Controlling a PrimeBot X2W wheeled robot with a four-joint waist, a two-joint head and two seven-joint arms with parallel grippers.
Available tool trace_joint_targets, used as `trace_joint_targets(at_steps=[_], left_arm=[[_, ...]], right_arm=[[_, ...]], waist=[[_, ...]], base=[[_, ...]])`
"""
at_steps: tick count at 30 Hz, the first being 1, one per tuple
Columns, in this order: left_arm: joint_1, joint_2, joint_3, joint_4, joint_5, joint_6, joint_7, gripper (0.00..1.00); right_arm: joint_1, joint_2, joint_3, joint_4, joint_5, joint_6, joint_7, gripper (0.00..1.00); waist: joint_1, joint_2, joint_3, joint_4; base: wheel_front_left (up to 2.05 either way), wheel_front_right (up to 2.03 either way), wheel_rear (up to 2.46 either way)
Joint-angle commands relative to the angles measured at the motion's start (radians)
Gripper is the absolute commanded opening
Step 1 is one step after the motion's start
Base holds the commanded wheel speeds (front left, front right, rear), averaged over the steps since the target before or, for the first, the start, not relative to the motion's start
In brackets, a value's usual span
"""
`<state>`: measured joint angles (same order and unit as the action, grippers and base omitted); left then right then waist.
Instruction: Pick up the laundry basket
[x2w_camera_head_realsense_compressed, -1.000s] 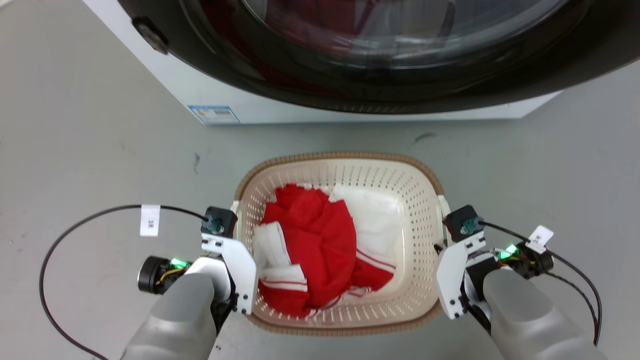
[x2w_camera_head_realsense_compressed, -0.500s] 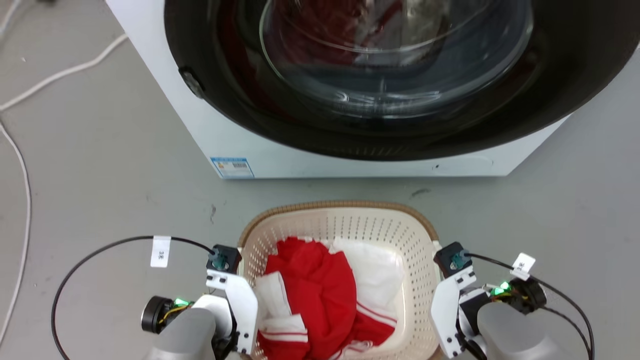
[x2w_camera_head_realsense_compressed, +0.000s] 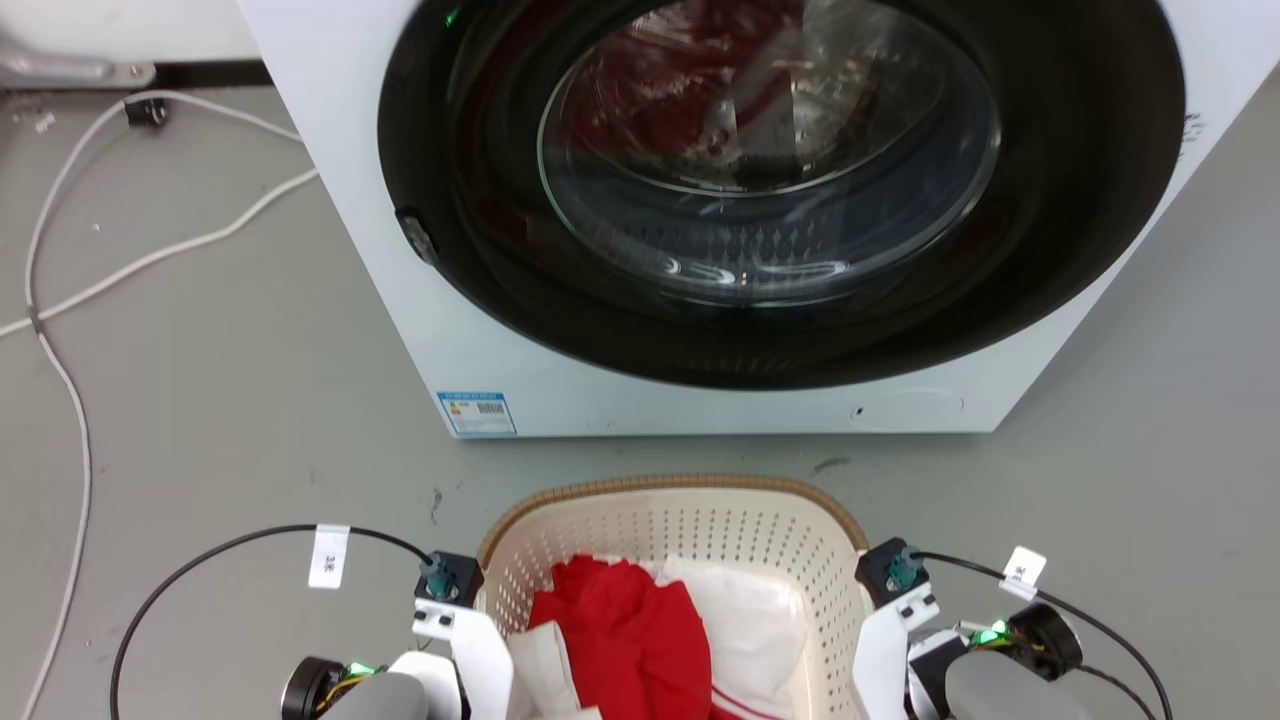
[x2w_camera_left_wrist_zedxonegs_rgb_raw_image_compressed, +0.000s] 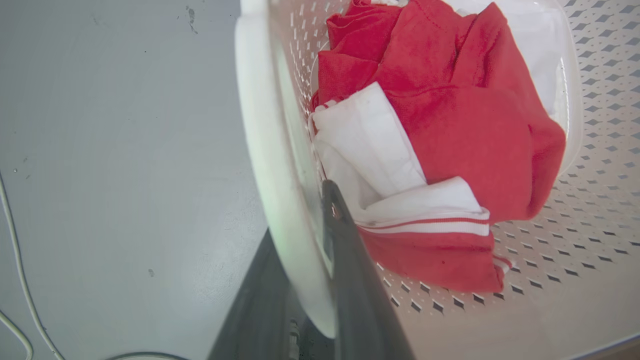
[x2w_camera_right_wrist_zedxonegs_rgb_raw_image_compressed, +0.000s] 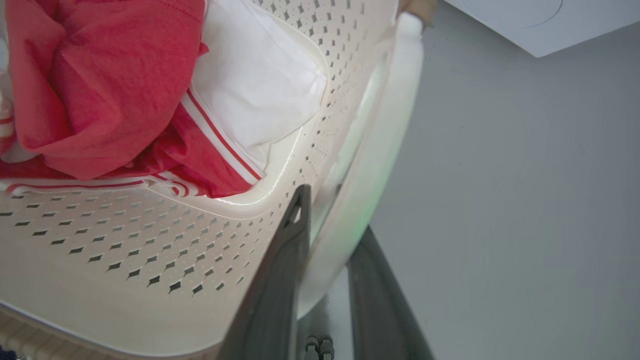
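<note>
Pinching one white handle (x2w_camera_left_wrist_zedxonegs_rgb_raw_image_compressed: 260, 125) each, the left claw (x2w_camera_left_wrist_zedxonegs_rgb_raw_image_compressed: 300, 235) and right claw (x2w_camera_right_wrist_zedxonegs_rgb_raw_image_compressed: 332, 215) grip the laundry basket (x2w_camera_head_realsense_compressed: 690, 488) in front of the washing machine (x2w_camera_head_realsense_compressed: 370, 320). If one thin grip slips, the basket may tip and spill clothes (x2w_camera_head_realsense_compressed: 620, 640).

White front-loading washing machine (x2w_camera_head_realsense_compressed: 380, 300) on grey floor (x2w_camera_head_realsense_compressed: 200, 420). Round dark door (x2w_camera_head_realsense_compressed: 1080, 200) with glass porthole; red shows in glass. Blue-white label (x2w_camera_head_realsense_compressed: 477, 412) at lower left corner of front. White cable (x2w_camera_head_realsense_compressed: 150, 260) trails over floor left of machine, near black plug (x2w_camera_head_realsense_compressed: 146, 110). Red garment (x2w_camera_left_wrist_zedxonegs_rgb_raw_image_compressed: 450, 125) bunched with white cloth (x2w_camera_right_wrist_zedxonegs_rgb_raw_image_compressed: 255, 85).
</note>
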<state>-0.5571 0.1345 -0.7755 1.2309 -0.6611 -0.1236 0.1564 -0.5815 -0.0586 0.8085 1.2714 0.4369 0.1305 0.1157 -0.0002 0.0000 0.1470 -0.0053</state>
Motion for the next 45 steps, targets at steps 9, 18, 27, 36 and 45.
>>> trace_joint_targets(at_steps=[9,18,27,36,45], left_arm=[[0.059,0.0,-0.054,-0.017,-0.06,-0.011,0.03,0.0],[0.079,0.012,-0.092,-0.027,-0.122,-0.011,0.069,0.0],[0.07,0.025,-0.126,-0.032,-0.171,-0.011,0.082,0.0],[0.059,0.029,-0.16,-0.028,-0.202,-0.011,0.073,0.0],[0.05,0.03,-0.188,-0.02,-0.23,-0.01,0.062,0.0]], right_arm=[[0.054,-0.002,0.08,-0.026,0.08,0.0,0.05,0.0],[0.072,-0.019,0.151,-0.045,0.158,0.0,0.083,0.0],[0.067,-0.03,0.21,-0.052,0.223,0.0,0.106,0.0],[0.054,-0.037,0.259,-0.047,0.275,0.0,0.104,0.0],[0.045,-0.039,0.303,-0.044,0.318,0.0,0.096,0.0]], waist=[[0.0002,0.0,-0.098,-0.005],[0.0002,0.0,-0.142,-0.006],[0.0002,0.0,-0.151,-0.007],[0.0002,0.0,-0.15,-0.007],[0.0002,0.0,-0.146,-0.006]], base=[[0.0,0.0,0.0],[0.0,0.0,0.0],[0.0,0.0,0.0],[0.0,0.0,0.0],[0.0,0.0,0.0]])
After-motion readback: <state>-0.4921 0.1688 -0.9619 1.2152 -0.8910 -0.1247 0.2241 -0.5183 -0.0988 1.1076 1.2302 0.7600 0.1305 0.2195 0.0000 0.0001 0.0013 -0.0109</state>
